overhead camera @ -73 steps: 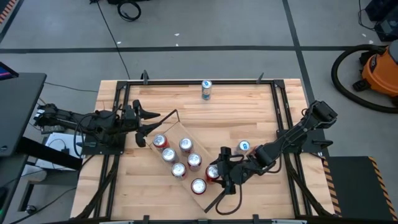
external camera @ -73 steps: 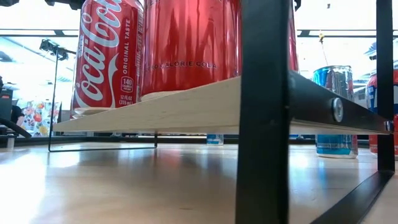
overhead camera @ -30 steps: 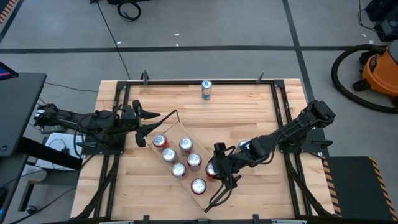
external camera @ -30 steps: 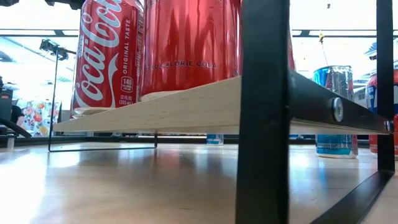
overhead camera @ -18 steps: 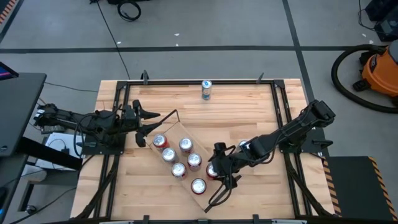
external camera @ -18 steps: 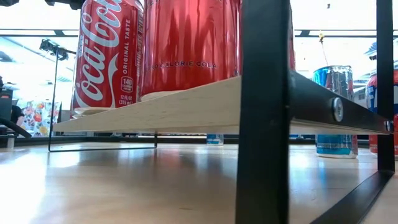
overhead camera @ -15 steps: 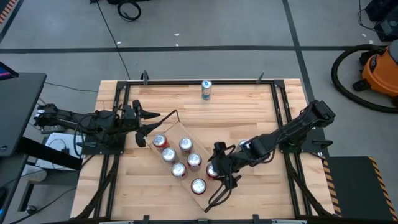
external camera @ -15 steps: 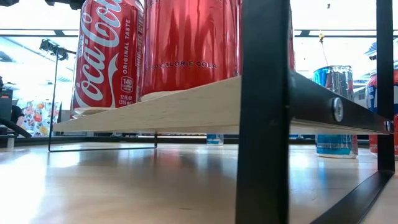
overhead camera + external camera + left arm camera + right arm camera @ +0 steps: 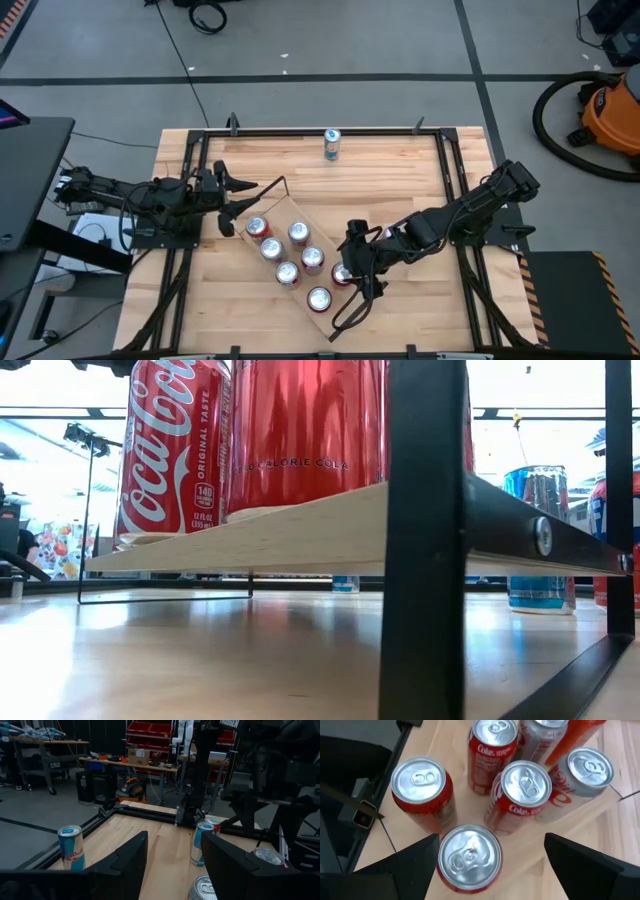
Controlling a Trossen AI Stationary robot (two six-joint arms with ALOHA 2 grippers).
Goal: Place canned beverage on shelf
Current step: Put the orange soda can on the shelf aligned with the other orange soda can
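The shelf (image 9: pixel 284 207), a pale wood plank, lies slantwise mid-table and carries several cans. My right gripper (image 9: pixel 352 258) is open above the red can (image 9: pixel 342 276) at the plank's right edge. In the right wrist view its fingers (image 9: pixel 407 862) stand wide on either side of that can (image 9: pixel 470 857) without touching it. My left gripper (image 9: pixel 236 198) is open and empty at the table's left, near the shelf's far end. In the low view red cans (image 9: pixel 175 450) stand on the plank (image 9: pixel 300 535).
A Red Bull can (image 9: pixel 331 144) stands alone near the table's far edge. A blue can (image 9: pixel 540 535) stands on the table right of the shelf, under my right arm in the high view. Black frame rails (image 9: pixel 455 200) run along the table's sides.
My right gripper has drawn back a little toward the table's far edge, still open. The cans on the shelf have stayed where they were.
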